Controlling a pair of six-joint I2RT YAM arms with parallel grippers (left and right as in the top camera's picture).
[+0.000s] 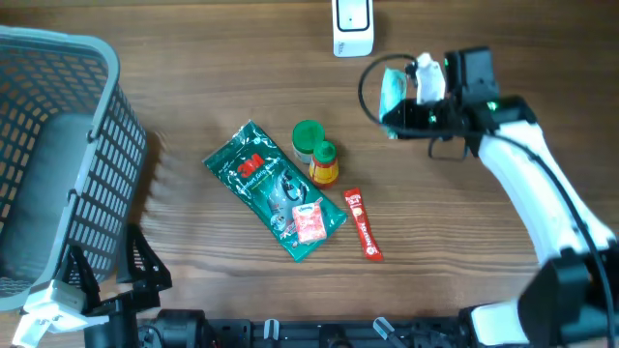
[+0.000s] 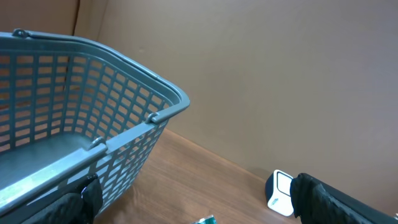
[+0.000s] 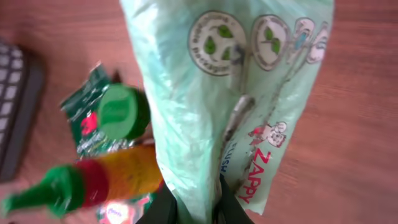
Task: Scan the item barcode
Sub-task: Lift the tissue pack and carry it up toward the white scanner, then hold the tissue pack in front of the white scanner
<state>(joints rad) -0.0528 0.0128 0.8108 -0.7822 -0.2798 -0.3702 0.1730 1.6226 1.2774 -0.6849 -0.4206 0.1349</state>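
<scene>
Wood-grain table fills the overhead view, with a plain brown wall behind it in the left wrist view. Largest on it is a grey mesh basket at the far left edge. The right arm reaches in from the lower right toward the top centre. Its right gripper is clamped on the lower edge of a pale green packet, held off the table just right of the scanner. The packet's printed face, with leaf logos and red lettering, is turned to the wrist camera; no barcode shows on it.

A green pouch lies flat and diagonal at mid-table. The white scanner stands at the top edge. A green-lidded jar stands at the pouch's upper right, touching a yellow bottle just beside it. A red sachet lies right of the pouch. A small pink pack rests on the pouch's lower end.

The left gripper hangs beside the basket, its jaws spread wide, holding nothing.
</scene>
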